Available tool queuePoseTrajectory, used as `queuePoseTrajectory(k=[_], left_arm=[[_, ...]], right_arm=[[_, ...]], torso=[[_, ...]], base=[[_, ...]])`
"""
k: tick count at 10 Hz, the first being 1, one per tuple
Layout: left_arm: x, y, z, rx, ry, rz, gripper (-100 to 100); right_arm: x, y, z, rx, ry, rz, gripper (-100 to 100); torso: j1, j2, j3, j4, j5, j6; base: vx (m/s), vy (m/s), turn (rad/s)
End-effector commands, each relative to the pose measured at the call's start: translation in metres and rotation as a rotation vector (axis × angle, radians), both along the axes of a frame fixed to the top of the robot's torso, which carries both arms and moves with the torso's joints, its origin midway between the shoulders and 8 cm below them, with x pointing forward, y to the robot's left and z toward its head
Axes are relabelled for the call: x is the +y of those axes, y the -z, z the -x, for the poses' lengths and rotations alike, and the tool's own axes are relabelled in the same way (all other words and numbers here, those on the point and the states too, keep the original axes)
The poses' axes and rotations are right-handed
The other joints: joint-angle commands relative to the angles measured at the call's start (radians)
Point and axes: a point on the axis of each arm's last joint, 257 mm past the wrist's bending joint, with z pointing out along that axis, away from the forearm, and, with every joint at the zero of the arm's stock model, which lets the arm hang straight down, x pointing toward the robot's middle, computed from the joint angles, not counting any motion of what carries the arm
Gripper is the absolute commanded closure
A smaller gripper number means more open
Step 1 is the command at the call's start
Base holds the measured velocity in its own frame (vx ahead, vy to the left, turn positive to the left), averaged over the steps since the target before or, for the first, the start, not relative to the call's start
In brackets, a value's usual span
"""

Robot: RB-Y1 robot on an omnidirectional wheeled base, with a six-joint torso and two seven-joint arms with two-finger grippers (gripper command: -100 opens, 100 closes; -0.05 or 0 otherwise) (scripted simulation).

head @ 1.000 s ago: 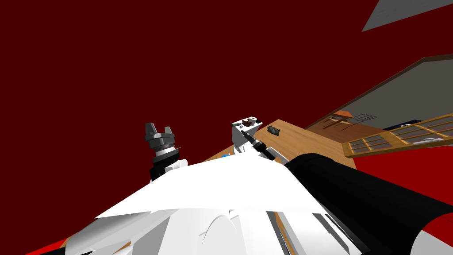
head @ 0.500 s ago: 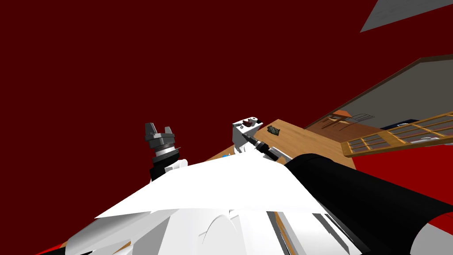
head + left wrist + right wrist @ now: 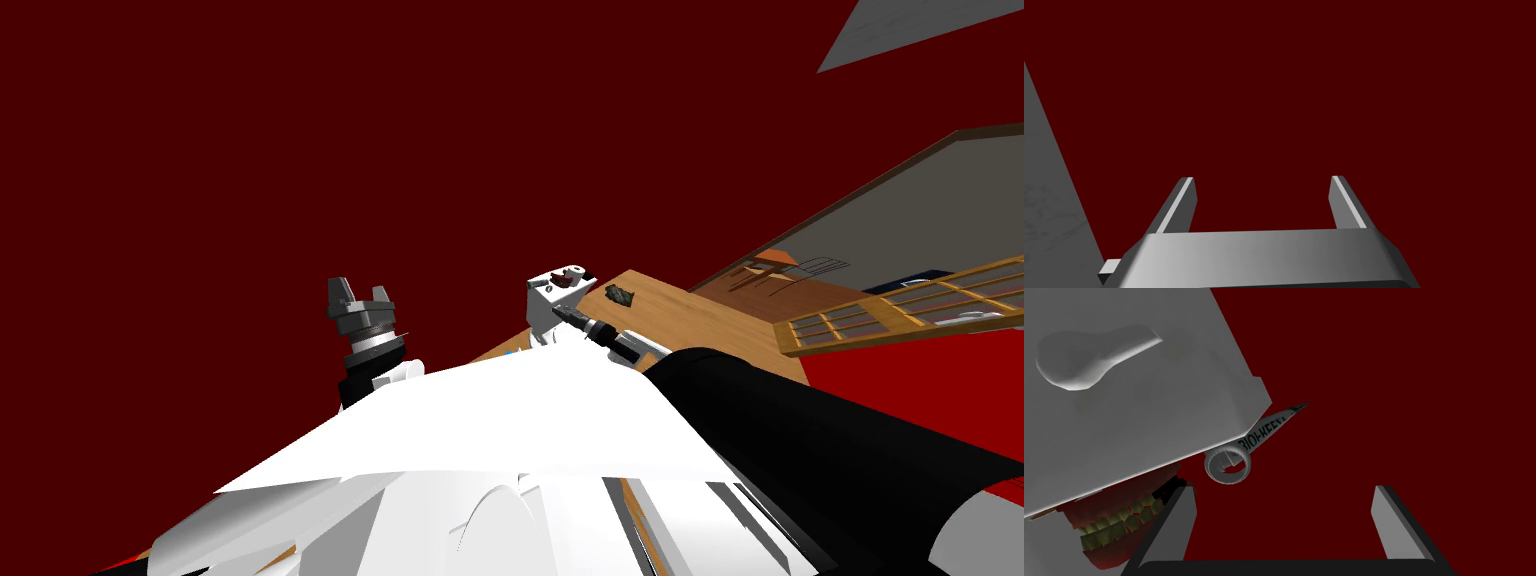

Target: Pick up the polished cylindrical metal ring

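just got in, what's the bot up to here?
The right tool is open and aimed at a small light grey ring beside a white box at the wooden table. The ring sits just ahead of one finger, not between the two, so nothing is gripped yet. A model set of teeth shows next to the box. The left tool is open and empty, raised before the dark red wall.

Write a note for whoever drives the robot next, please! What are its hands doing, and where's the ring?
The left gripper is open, empty and held up to the side.
The right gripper is open and empty.
The grey ring lies by the white box, just beyond one fingertip and outside the gap.
Not finished: the approach.
Left: centre the fingers around the ring, close, lift.
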Motion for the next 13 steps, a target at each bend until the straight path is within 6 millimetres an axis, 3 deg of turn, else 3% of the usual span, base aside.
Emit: queuePoseTrajectory(k=[1,2,4,5,6,9,11,13], left_arm=[[0.0,0.0,0.0,0.0,0.0,0.0,0],[0.0,0.0,0.0,0.0,0.0,0.0,0],[0.0,0.0,0.0,0.0,0.0,0.0,0],[0.0,0.0,0.0,0.0,0.0,0.0,0],[0.0,0.0,0.0,0.0,0.0,0.0,0],[0.0,0.0,0.0,0.0,0.0,0.0,0],[0.0,0.0,0.0,0.0,0.0,0.0,0],[0.0,0.0,0.0,0.0,0.0,0.0,0]], right_arm=[[-0.015,0.007,0.004,0.026,-0.017,0.078,-100],[-0.015,0.006,0.004,0.029,-0.026,0.088,-100],[-0.043,0.014,0.011,0.065,-0.051,0.216,-100],[-0.043,0.013,0.01,0.069,-0.065,0.233,-100],[-0.057,0.015,0.013,0.084,-0.078,0.295,-100],[-0.071,0.014,0.014,0.101,-0.109,0.376,-100],[-0.098,0.011,0.016,0.124,-0.147,0.504,-100],[-0.11,0.007,0.014,0.136,-0.178,0.577,-100]], torso=[[0.0,0.0,0.0,0.0,0.0,0.0],[0.001,0.0,0.0,0.0,0.0,0.0],[0.0,0.001,0.001,0.0,0.0,0.0],[-0.001,0.001,0.001,0.0,0.0,0.0],[-0.001,0.002,0.001,0.0,0.0,0.0],[0.0,0.0,0.0,0.0,0.0,0.0],[0.0,0.001,0.001,0.0,0.0,0.0],[0.0,0.001,0.001,0.0,0.0,0.0]], base=[[0.032,0.029,0.017],[0.027,0.022,0.011],[0.018,0.011,0.009],[0.008,0.007,0.001],[0.022,0.017,0.024],[0.022,0.012,0.03],[0.022,0.013,0.026],[0.012,0.003,0.037]])
